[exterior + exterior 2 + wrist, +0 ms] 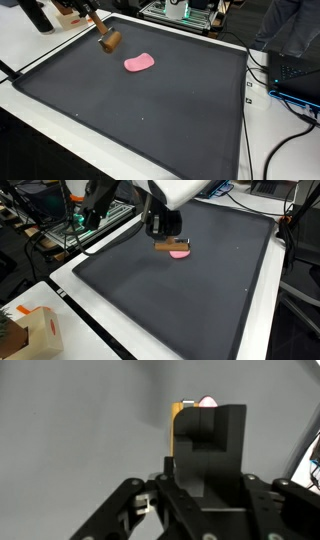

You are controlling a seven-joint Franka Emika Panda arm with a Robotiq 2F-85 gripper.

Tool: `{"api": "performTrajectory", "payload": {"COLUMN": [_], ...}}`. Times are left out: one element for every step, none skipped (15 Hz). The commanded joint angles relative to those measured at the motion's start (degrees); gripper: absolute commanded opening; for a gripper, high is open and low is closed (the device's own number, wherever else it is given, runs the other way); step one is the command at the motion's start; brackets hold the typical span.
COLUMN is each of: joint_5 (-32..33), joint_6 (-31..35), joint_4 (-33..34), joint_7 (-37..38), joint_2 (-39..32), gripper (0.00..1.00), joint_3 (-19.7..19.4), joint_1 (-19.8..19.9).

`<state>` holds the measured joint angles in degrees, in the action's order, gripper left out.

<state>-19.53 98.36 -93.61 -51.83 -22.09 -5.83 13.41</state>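
One small brown block (pixel 165 247) sits right at the tip of the gripper (pixel 163 238). The gripper's fingers are wide apart, and they look clamped on the block. In the wrist view the fingers (pixel 205 445) make one dark lump in the middle. A thin strip of the block (pixel 177 422) peeks out on their 9 o'clock side.

In an exterior view the block (pixel 109 41) (pixel 101 30) hangs at the end of the gripper, which comes in from 11 o'clock. The block does not touch the mat under it.

A soft pink blob (pixel 139 63) lies flat on the mat at 4 o'clock from the block, near it but apart. In an exterior view the pink blob (pixel 181 252) shows at 4 o'clock from the block, and the two look as if they touch. In the wrist view a bit of the pink blob (pixel 207 401) shows at 12 o'clock, just past the fingertips.

Both things are over a big black mat (pixel 150 125), in its far half. The mat (pixel 180 310) lies on a white table (pixel 35 45).

In an exterior view a cream box (pixel 35 330) stands on the table at 7 o'clock, well apart from the gripper. Some cables (pixel 290 115) lie on the table at 3 o'clock, off the mat.
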Motion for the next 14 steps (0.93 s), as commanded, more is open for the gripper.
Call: {"api": "performTrajectory", "payload": {"joint_5": [-1.5,-1.4,-1.4,-1.3,-1.2,-1.1,-1.0,-0.9,-0.8,-0.7,-0.7,-0.5,-0.5,-0.4], "joint_6": [-3.4,-3.8,-4.3,-4.7,-5.0,-5.3,-5.7,-6.1,-6.4,-6.9,-7.1,-7.3,-7.6,-7.8], "joint_4": [3.6,4.1,4.6,5.2,5.6,6.2,6.6,7.1,7.6,8.1,8.5,8.9,9.4,9.7], "joint_7": [-0.1,-0.1,0.0,0.1,0.2,0.3,0.4,0.7,0.8,1.0,1.1,1.4,1.6,2.1], "joint_2": [-2.5,-3.0,-3.4,-3.9,-4.3,-4.8,-5.2,-5.6,-6.0,-6.4,-6.7,-7.1,-7.5,-7.8], "gripper": [0.23,0.23,0.23,0.23,0.23,0.23,0.23,0.23,0.23,0.23,0.23,0.23,0.23,0.23], "joint_3": [1.1,1.1,1.2,1.3,1.4,1.4,1.5,1.5,1.6,1.7,1.8,1.9,2.0,2.1], "joint_1": [2.4,2.6,2.9,3.0,3.2,3.3,3.4,3.4,3.4,3.4,3.4,3.3,3.3,3.1]}}
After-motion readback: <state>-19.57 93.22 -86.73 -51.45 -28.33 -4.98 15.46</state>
